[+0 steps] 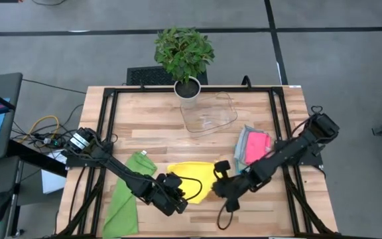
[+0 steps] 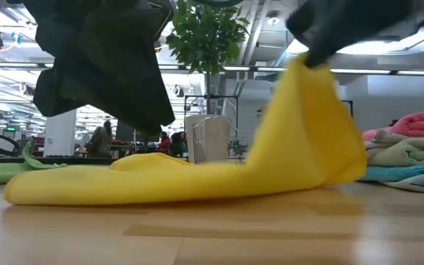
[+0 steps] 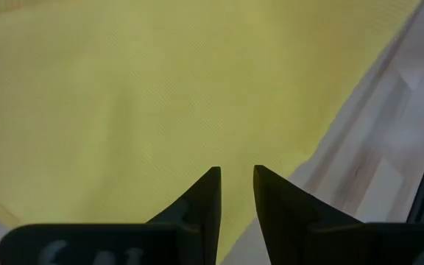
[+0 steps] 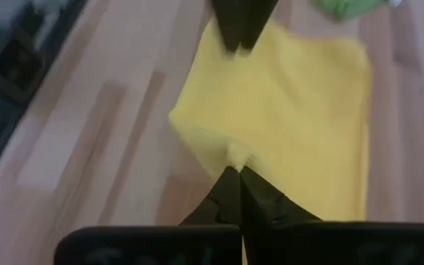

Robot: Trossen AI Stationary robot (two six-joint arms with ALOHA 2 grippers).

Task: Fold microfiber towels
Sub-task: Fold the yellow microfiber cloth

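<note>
A yellow microfiber towel point(image 1: 194, 174) lies near the table's front middle, its right end raised point(image 2: 308, 125). My right gripper point(image 4: 235, 175) is shut on that raised end. My left gripper point(image 3: 236, 188) hangs just above the towel's left part, its fingers a narrow gap apart with nothing between them. In the low view the left gripper point(image 2: 149, 121) shows clear of the cloth. A green towel point(image 1: 126, 196) lies flat at the front left. A stack of folded towels point(image 1: 252, 147), pink on top, sits at the right. My right gripper pinches a small pucker at the yellow towel's right edge point(image 4: 234, 156) between its two shut fingers. The fingers slant down from the table's right side. That end hangs lifted point(image 2: 311, 81), while the rest of the towel point(image 2: 146, 184) lies slack on the table.
A clear plastic tray point(image 1: 209, 114) and a potted plant point(image 1: 186, 56) stand at the table's far middle. The folded stack point(image 2: 411, 147) lies close to the raised towel end on the right. Bare wood shows along the front edge point(image 1: 270, 212).
</note>
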